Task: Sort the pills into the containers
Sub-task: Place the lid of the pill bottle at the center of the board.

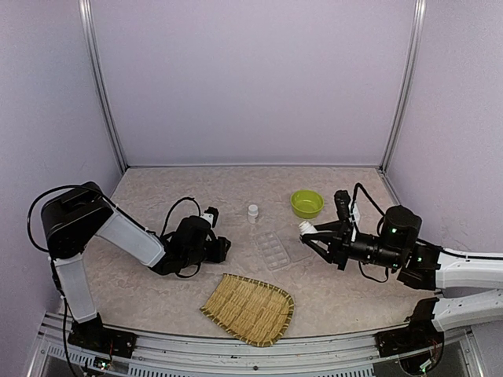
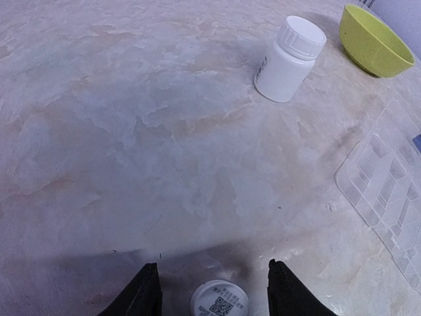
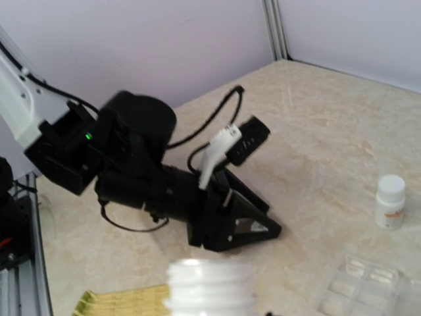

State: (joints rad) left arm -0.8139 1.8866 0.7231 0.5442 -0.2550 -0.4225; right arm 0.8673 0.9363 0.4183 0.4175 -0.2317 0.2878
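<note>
The containers, a clear organiser box (image 1: 273,250) with several compartments, lie flat mid-table and also show in the left wrist view (image 2: 388,191). My right gripper (image 1: 310,234) is shut on a white pill bottle (image 3: 210,286), held tilted just right of the box, its threaded neck uncapped. My left gripper (image 2: 212,264) sits low over the table left of the box. Its jaws stand apart around a white cap (image 2: 219,299) with a printed code, which lies on the table touching neither finger. No pills show.
A second white bottle (image 1: 252,212), capped, stands upright behind the organiser. A lime-green bowl (image 1: 306,203) sits at the back right. A woven bamboo tray (image 1: 250,308) lies near the front edge. Purple walls close in the table.
</note>
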